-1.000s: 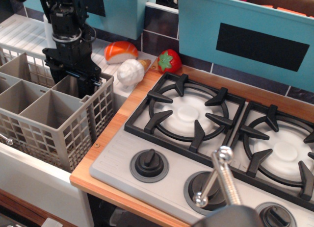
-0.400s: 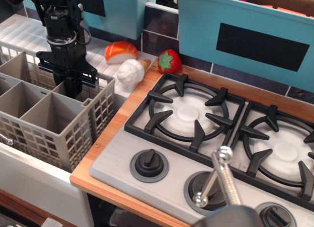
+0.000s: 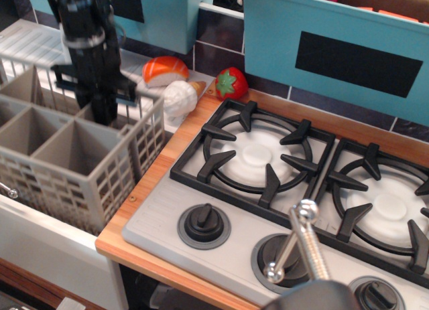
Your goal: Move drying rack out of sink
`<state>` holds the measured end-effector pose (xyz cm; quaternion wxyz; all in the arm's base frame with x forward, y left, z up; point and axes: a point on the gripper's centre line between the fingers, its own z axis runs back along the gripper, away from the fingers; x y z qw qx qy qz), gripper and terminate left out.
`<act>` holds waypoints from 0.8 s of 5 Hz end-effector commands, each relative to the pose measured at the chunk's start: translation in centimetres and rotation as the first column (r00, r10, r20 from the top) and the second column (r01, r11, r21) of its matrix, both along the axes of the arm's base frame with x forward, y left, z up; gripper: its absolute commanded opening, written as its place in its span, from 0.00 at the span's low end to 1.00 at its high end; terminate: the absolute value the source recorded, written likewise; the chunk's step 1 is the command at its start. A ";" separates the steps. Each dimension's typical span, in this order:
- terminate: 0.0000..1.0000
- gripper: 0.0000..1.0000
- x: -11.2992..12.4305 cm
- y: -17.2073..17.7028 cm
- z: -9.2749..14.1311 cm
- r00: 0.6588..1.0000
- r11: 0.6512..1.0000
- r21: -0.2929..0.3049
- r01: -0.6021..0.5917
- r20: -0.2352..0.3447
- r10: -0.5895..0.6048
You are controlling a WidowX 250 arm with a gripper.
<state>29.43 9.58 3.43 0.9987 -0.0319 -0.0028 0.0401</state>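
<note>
Lifting drying rack point(image 3: 74, 156) higher out of sink point(image 3: 47, 246) than a moment ago — gripper point(image 3: 102, 112) inside rear compartment, jaws apparently pinching divider wall — extraction progressing, rightward carry remaining.

Dark tiled wall point(image 3: 221, 30), teal bins point(image 3: 348, 49)

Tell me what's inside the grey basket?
The drying rack shows only bare grey compartments, with the black gripper reaching down into the back one. Its fingertips are hidden by the rack's walls, as are the compartment bottoms nearest the camera.
</note>
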 end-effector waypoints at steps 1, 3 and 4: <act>0.00 0.00 2.9 -1.7 11.7 0.996 0.994 -0.102 -0.026 0.087 0.035; 0.00 0.00 2.0 -10.7 12.9 0.996 0.991 -0.112 -0.069 0.053 0.075; 0.00 0.00 1.4 -15.3 11.9 0.995 0.995 -0.071 -0.070 0.061 0.075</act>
